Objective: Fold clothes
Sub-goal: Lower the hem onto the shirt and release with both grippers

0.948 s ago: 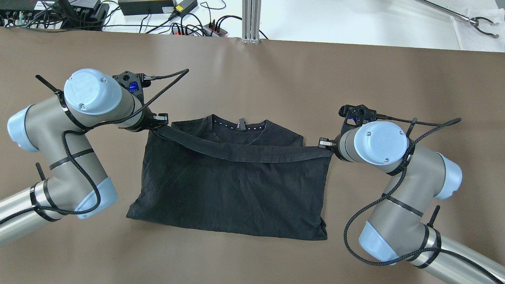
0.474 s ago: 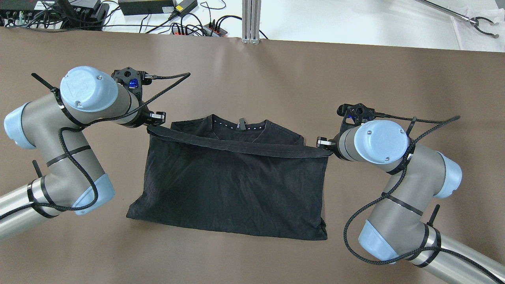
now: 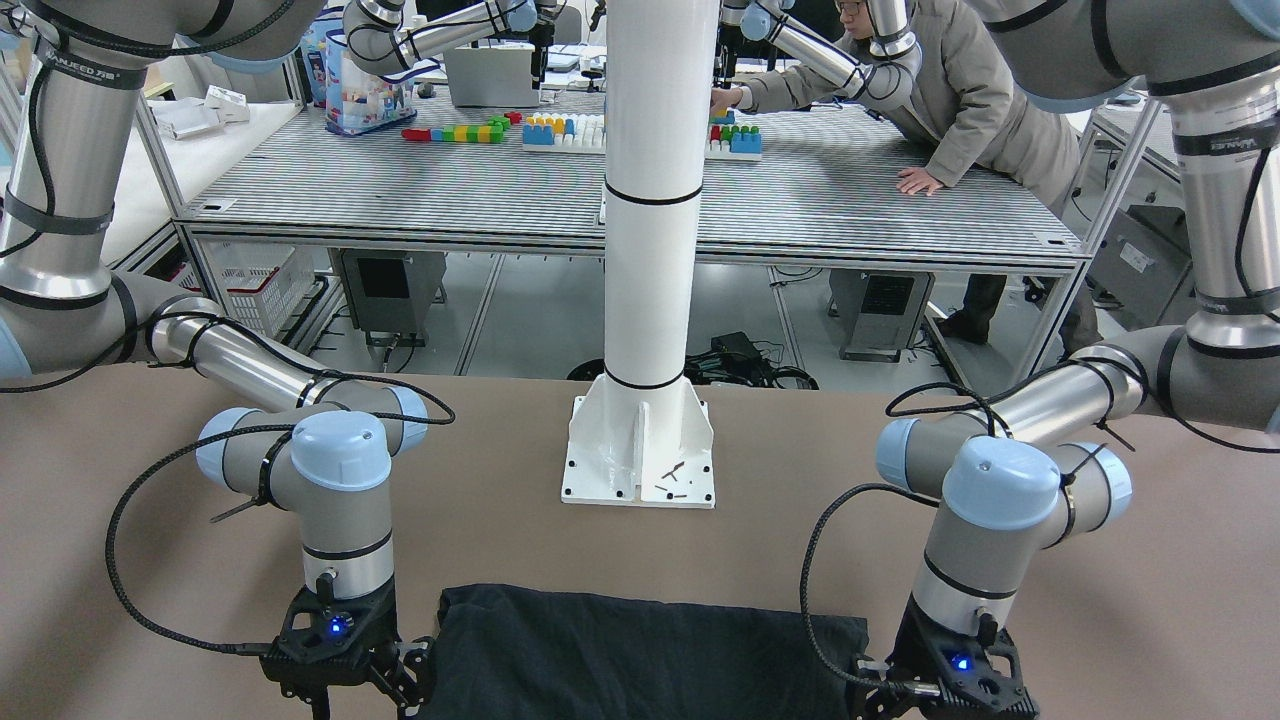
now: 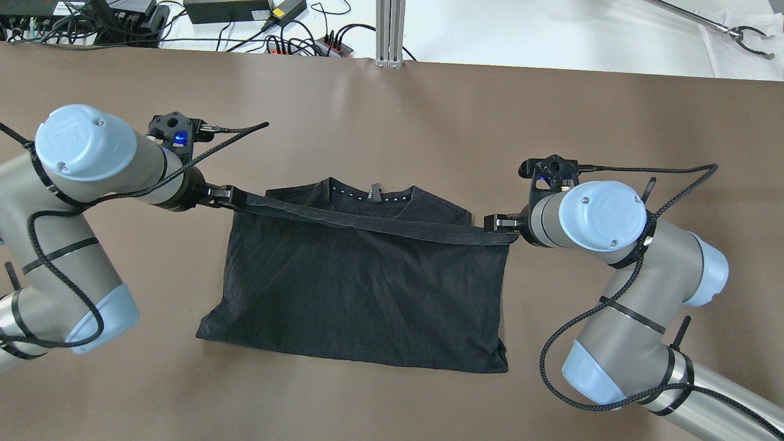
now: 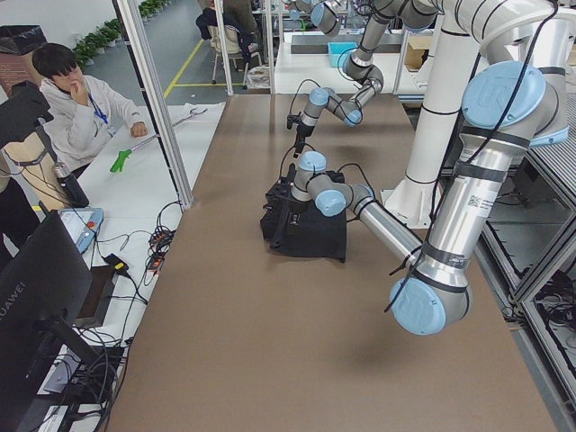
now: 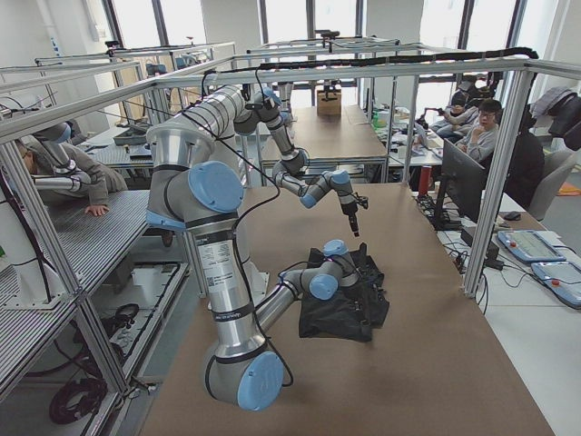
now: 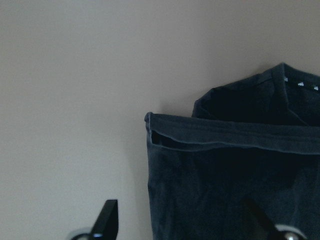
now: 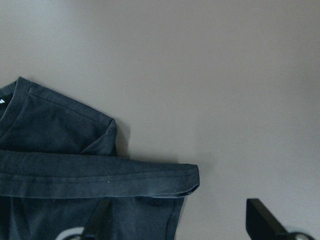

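Observation:
A black T-shirt (image 4: 361, 288) lies on the brown table (image 4: 392, 122), folded in half with its bottom hem (image 4: 373, 223) laid across just below the collar (image 4: 370, 193). My left gripper (image 4: 223, 195) is at the hem's left corner. In the left wrist view it (image 7: 179, 202) is open, and the hem corner (image 7: 150, 120) lies flat ahead of it. My right gripper (image 4: 497, 222) is at the hem's right corner. In the right wrist view it (image 8: 178, 201) is open, with the hem corner (image 8: 192, 177) lying ahead of the fingertips.
The robot's white base column (image 3: 640, 440) stands at the near table edge. Cables and power strips (image 4: 294, 37) lie beyond the far edge. Bare table surrounds the shirt. An operator (image 5: 81, 108) sits to the side.
The hem has stayed about where it was. My left arm's elbow swung far left and its gripper shifted left. The right gripper opened and rose slightly.

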Tool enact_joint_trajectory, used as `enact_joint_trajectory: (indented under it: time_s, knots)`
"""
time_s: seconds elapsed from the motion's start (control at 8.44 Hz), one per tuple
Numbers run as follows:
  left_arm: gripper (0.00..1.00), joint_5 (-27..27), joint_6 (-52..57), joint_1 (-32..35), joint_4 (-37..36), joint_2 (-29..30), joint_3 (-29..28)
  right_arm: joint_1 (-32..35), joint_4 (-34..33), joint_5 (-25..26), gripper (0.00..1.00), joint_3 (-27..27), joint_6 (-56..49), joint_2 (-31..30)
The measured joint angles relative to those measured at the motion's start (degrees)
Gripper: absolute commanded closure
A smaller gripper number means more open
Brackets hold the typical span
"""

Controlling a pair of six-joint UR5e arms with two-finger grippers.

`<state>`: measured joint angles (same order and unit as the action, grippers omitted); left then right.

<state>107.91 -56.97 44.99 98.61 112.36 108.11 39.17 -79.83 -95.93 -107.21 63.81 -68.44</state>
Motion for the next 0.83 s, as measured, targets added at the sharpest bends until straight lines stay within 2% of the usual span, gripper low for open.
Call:
enact_joint_trajectory:
  time_s: [0.36, 0.47, 0.83]
  knots:
    - [0.01, -0.40, -0.10, -7.35, 7.86, -9.44, 2.64, -1.31, 1.58, 0.06, 0.06, 0.00, -0.48, -0.48]
    - [0.05, -1.58, -0.19, -10.08, 10.83, -11.88, 2.63, -1.75, 1.81, 0.15, 0.06, 0.03, -0.41, -0.51]
    - [0.17, -5.39, -0.49, -16.11, 13.50, -13.89, 1.94, -2.10, 1.95, 0.41, 0.06, 0.29, -0.32, -0.61]
